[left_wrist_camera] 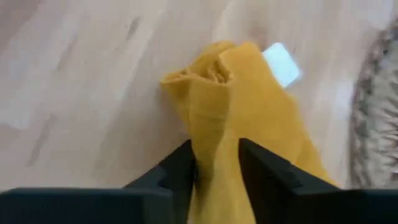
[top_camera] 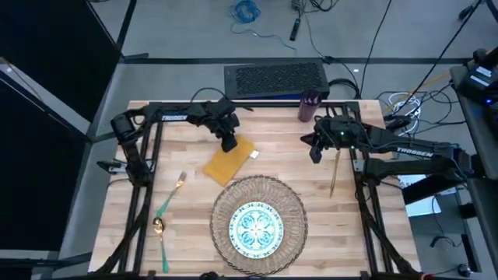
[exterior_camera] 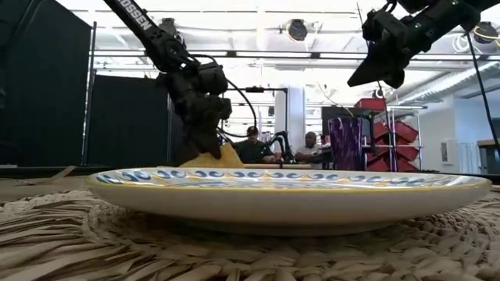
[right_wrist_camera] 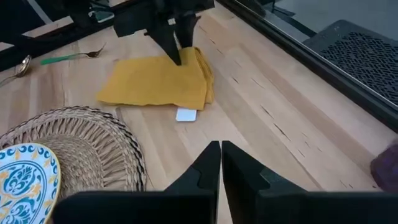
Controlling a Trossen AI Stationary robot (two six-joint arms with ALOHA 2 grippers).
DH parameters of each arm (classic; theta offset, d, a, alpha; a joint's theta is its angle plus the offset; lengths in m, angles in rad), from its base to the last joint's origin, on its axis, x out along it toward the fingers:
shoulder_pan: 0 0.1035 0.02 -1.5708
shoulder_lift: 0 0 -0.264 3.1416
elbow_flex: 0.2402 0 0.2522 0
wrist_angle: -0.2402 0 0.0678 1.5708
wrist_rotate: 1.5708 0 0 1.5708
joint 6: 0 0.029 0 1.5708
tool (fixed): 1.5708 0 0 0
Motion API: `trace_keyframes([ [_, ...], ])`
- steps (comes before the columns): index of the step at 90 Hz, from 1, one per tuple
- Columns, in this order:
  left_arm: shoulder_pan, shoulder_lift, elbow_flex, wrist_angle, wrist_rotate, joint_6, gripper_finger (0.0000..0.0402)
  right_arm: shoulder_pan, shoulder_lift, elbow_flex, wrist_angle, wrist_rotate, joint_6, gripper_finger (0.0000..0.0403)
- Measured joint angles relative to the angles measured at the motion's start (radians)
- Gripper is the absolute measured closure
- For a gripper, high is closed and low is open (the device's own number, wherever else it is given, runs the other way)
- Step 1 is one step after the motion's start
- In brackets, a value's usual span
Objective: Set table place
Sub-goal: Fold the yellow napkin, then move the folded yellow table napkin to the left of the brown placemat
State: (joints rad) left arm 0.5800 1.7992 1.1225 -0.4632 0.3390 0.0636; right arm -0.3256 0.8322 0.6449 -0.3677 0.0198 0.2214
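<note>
Left claw (top_camera: 229,143) open at mustard napkin's (top_camera: 229,163) far edge, which we judge suits dragging it across the desk (top_camera: 187,225) | napkin beside wicker placemat (top_camera: 289,204) | right claw (top_camera: 315,152) pinched empty, parked above knife (top_camera: 334,173).

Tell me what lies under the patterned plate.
The plate sits centred on the round woven wicker placemat; the mat's rim shows all around, and its middle is covered by the plate.

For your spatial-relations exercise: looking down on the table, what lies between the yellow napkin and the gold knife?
In the high view, only bare table lies between the napkin and the knife. The right gripper hangs above that stretch, near the knife.
</note>
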Motion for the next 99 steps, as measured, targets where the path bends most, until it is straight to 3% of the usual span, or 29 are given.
trace_keyframes([
  [23, 0.003, 0.000, 0.032, -0.039, -0.283, 0.065, 0.0245, 0.000, 0.000, 0.000, 0.000, -0.008, 0.001, 0.0403],
  [53, -0.031, -0.098, 0.112, -0.220, -0.304, 0.103, 0.0245, 0.000, 0.000, 0.000, -0.002, -0.026, -0.003, 0.0403],
  [76, -0.160, -0.149, 0.104, -0.483, -0.200, 0.100, 0.0245, 0.000, 0.000, 0.000, -0.004, -0.026, -0.015, 0.0403],
  [99, -0.222, -0.140, 0.024, -0.401, -0.177, 0.050, 0.0245, 0.000, 0.001, 0.000, -0.006, -0.028, -0.019, 0.0403],
])
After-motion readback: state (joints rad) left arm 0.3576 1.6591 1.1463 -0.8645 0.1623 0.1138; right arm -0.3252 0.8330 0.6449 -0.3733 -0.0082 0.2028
